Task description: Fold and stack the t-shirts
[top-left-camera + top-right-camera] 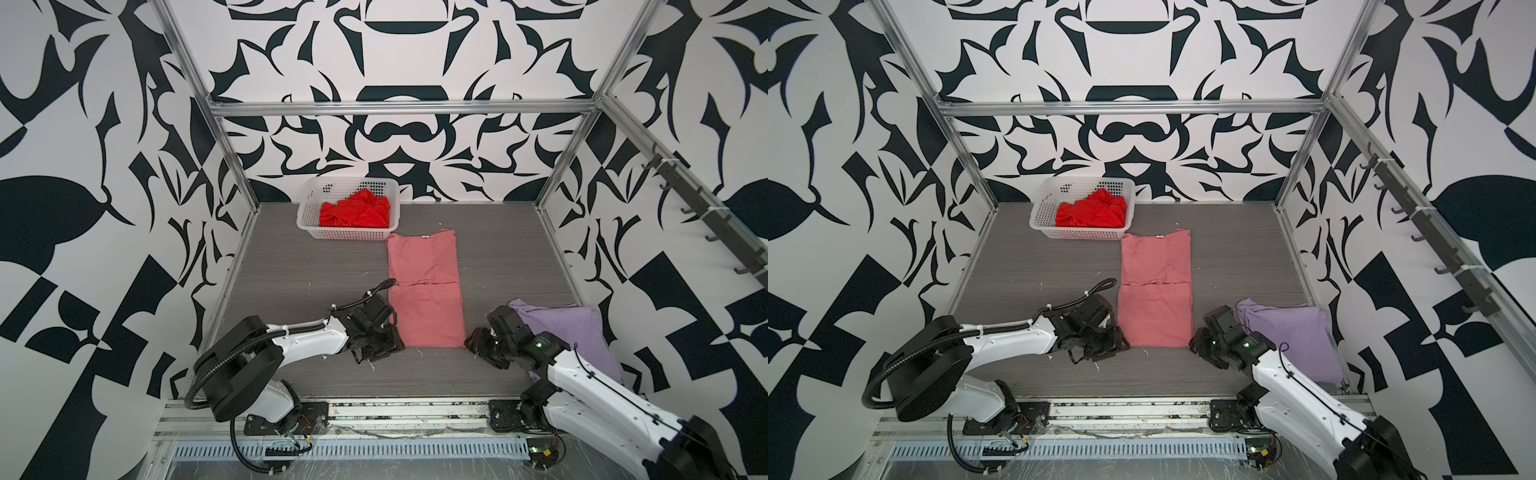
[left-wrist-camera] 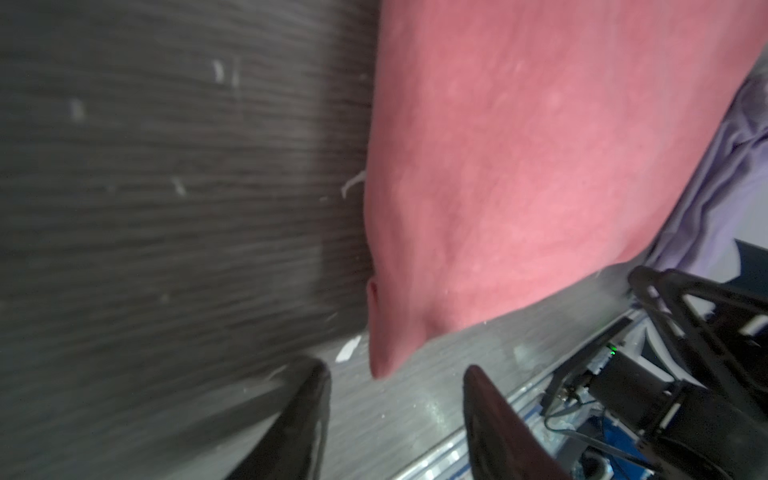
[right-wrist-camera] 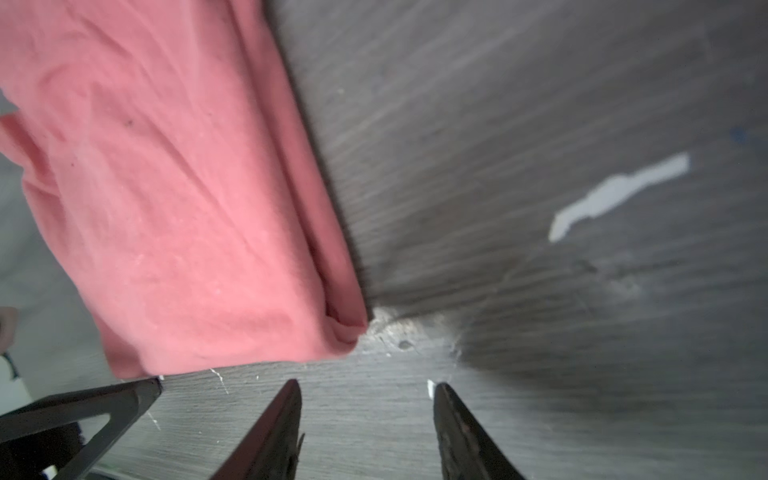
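A salmon-pink t-shirt [image 1: 424, 286] [image 1: 1156, 291] lies folded into a long strip down the middle of the grey table, its white neck label at the far end. My left gripper [image 1: 397, 344] [image 2: 395, 366] is open at its near left corner; the pink corner [image 2: 380, 357] lies just ahead of the fingertips, untouched. My right gripper [image 1: 471, 343] [image 3: 368, 383] is open at the near right corner [image 3: 340, 328], with bare table between the fingers. A lavender t-shirt [image 1: 569, 332] [image 1: 1296, 336] [image 2: 727, 187] lies folded at the near right, partly under the right arm. A red t-shirt [image 1: 355, 214] [image 1: 1090, 214] sits crumpled in the basket.
The white lattice basket [image 1: 345, 233] [image 1: 1079, 233] stands at the back, touching the pink shirt's far left corner. Metal frame posts edge the table, and an aluminium rail [image 1: 395, 409] runs along the front. Lint scraps dot the surface.
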